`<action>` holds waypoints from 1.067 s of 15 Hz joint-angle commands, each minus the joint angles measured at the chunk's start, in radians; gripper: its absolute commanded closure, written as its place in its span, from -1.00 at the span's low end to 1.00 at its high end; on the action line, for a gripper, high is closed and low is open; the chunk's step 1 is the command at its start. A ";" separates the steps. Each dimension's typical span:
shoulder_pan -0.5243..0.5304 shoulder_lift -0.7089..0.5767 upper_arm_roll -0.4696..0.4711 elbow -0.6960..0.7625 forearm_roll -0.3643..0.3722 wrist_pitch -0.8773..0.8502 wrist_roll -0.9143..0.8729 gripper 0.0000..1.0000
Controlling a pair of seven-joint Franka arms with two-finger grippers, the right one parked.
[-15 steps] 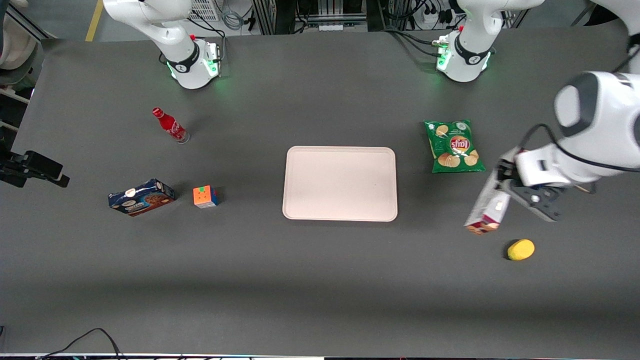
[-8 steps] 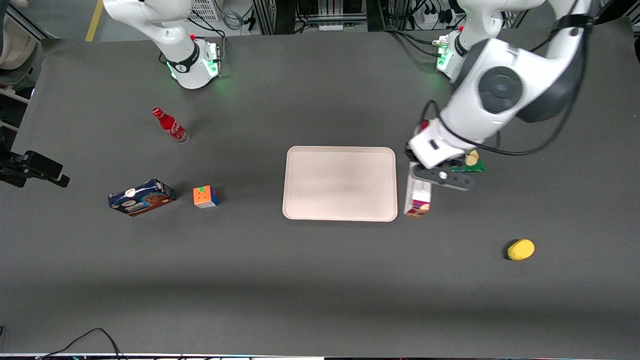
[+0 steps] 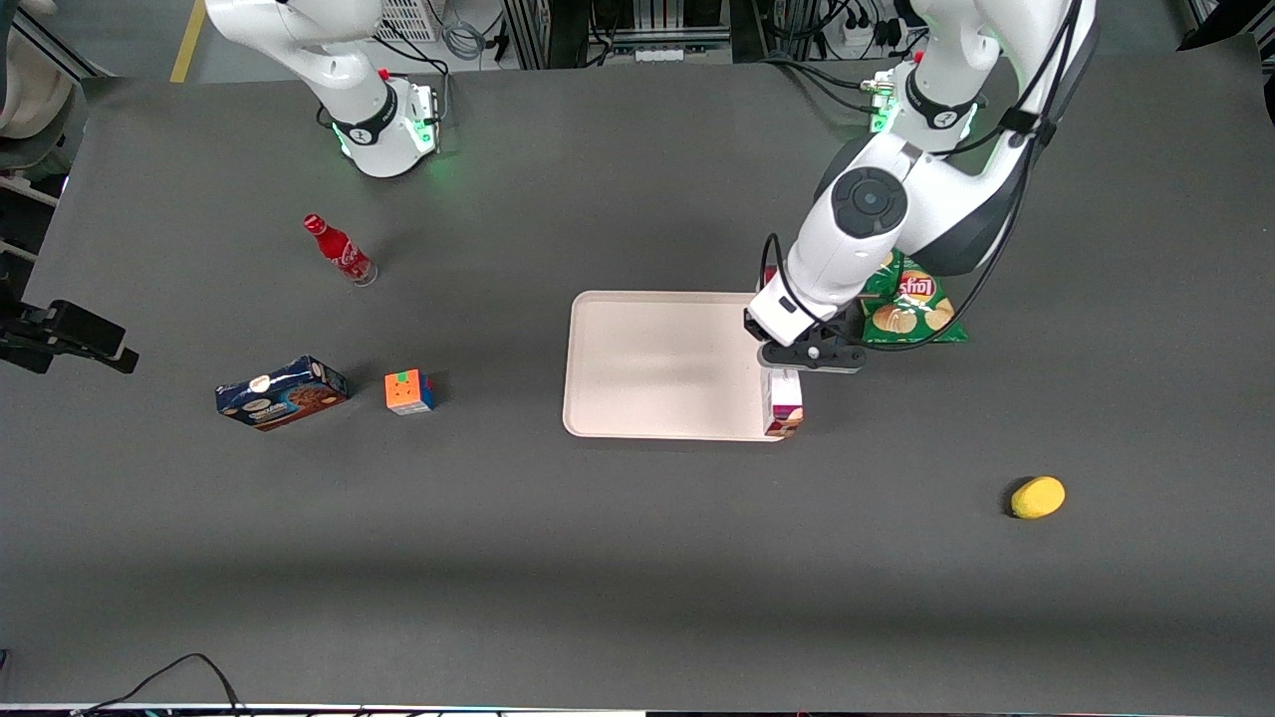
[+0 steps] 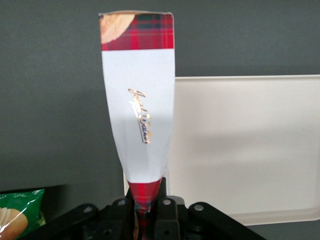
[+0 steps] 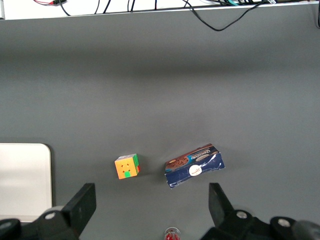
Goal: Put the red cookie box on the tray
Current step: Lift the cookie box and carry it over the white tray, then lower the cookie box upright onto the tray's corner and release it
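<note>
The red cookie box [image 4: 140, 105] is clamped around its middle by the gripper [image 3: 803, 356] and hung over the tray [image 3: 657, 363] edge at its 3 o'clock side, presumably so it can be carried inward before release.

Bright, even overhead light; soft shadows, sharp focus throughout.

Red cookie box [image 4: 139, 107], slim tartan carton with white panel, held in the gripper [image 4: 145, 210] above the edge of the tray [image 3: 657, 368], a pale pink-beige rimmed rectangle lying flat.
</note>
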 commanded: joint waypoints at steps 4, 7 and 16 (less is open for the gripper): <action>-0.011 0.087 -0.002 -0.059 0.135 0.144 -0.115 1.00; -0.018 0.090 -0.002 -0.116 0.158 0.196 -0.119 1.00; -0.018 0.146 0.000 -0.167 0.158 0.314 -0.150 1.00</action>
